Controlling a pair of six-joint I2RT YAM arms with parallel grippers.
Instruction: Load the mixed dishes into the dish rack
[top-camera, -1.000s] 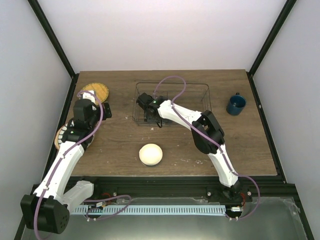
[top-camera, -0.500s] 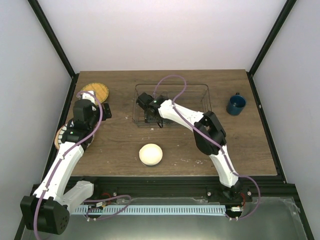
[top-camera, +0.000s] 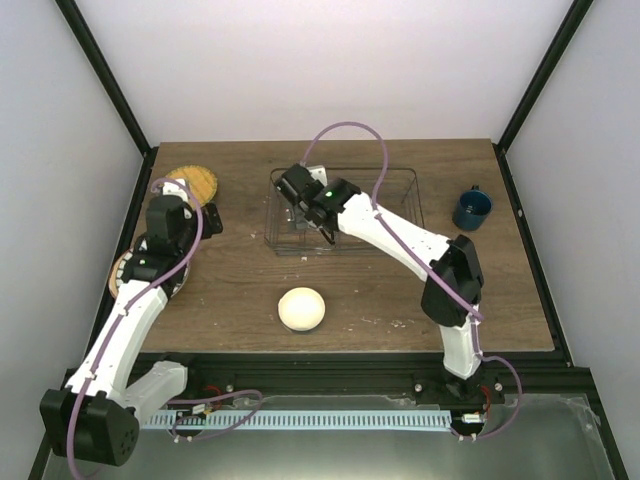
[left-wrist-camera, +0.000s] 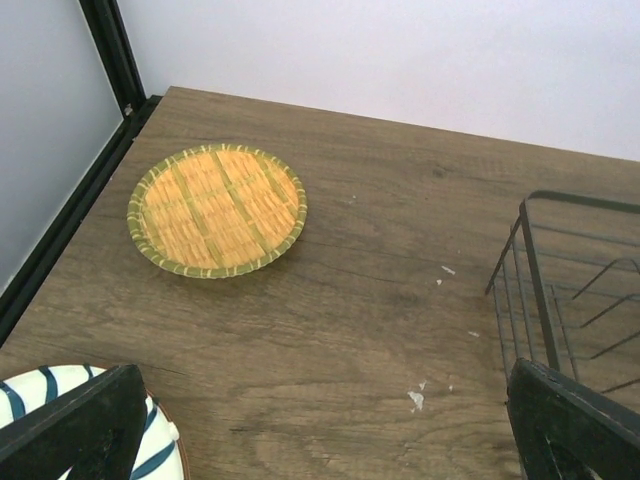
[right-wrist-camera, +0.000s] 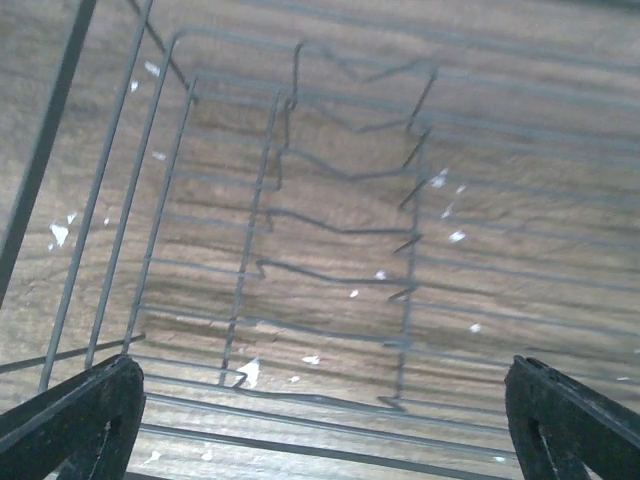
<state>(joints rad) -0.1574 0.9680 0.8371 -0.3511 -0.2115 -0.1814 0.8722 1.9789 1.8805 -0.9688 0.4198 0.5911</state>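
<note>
The dish rack (top-camera: 385, 205) of thin grey wire stands at the back middle of the table and holds nothing. My right gripper (top-camera: 297, 195) hangs open over its left end; the right wrist view shows its wire floor (right-wrist-camera: 275, 200) between my spread fingers (right-wrist-camera: 70, 415). My left gripper (top-camera: 205, 218) is open and empty over bare table, below the orange-yellow plate (top-camera: 192, 181) (left-wrist-camera: 217, 210). The white striped plate (top-camera: 125, 270) (left-wrist-camera: 40, 400) lies at the left edge, partly under my left arm, with a tan rim showing beneath it. The cream bowl (top-camera: 302, 309) sits at the front middle. The dark blue cup (top-camera: 471, 209) stands right of the rack.
The rack's left end (left-wrist-camera: 545, 270) shows at the right of the left wrist view. A black frame post (left-wrist-camera: 110, 60) runs along the table's left edge. Small white flecks (left-wrist-camera: 415, 398) dot the wooden table.
My right gripper has risen almost straight up, and its elbow has swung right. The left arm has barely moved.
</note>
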